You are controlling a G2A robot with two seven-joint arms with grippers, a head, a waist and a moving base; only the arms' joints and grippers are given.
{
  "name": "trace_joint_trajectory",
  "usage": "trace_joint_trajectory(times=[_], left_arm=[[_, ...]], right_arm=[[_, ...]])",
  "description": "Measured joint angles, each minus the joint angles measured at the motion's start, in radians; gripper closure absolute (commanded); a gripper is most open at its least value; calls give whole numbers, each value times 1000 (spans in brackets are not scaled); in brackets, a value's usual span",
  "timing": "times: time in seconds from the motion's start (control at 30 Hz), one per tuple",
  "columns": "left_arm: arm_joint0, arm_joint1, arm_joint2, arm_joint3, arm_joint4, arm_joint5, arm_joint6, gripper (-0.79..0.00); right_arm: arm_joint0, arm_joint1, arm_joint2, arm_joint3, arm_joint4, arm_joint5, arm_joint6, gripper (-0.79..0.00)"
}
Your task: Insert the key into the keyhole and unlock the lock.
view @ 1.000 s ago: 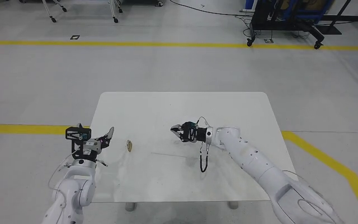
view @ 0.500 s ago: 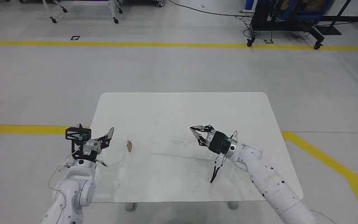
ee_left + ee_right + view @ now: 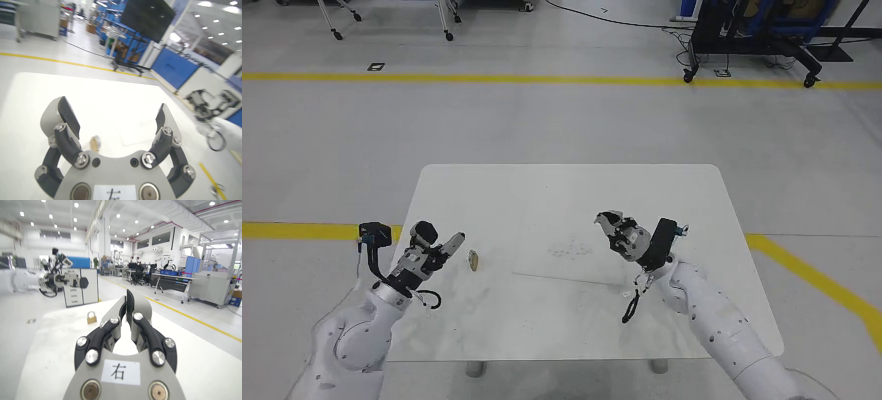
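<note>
A small brass padlock lies on the white table near its left edge. It also appears as padlock and padlock. My left gripper hovers just left of it, open, with the lock below and between its fingers. My right gripper is raised over the table's right half, pointing towards the lock. Its pads are shut, with a thin metal sliver pinched between them, which looks like the key. The left gripper faces it across the table.
A black cable loop hangs from the right arm over the table. Faint marks lie on the table's middle. Yellow floor lines and wheeled racks are far behind the table.
The right gripper has drawn back from the table's middle towards the right and lifted, staying shut. The left gripper has turned and moved closer to the padlock.
</note>
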Motion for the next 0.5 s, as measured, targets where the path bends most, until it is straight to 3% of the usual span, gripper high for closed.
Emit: trace_joint_trajectory(times=[0.13, 0.37, 0.5], left_arm=[[-72, 6, 28, 14, -192, 16, -196, -785], [-66, 6, 28, 13, -183, 19, -165, -785], [-75, 7, 95, 43, -321, -50, -297, -785]], right_arm=[[32, -5, 0, 80, 72, -110, -25, 0], [32, -5, 2, 82, 69, -109, -27, 0], [27, -10, 17, 96, 130, -82, 29, 0]])
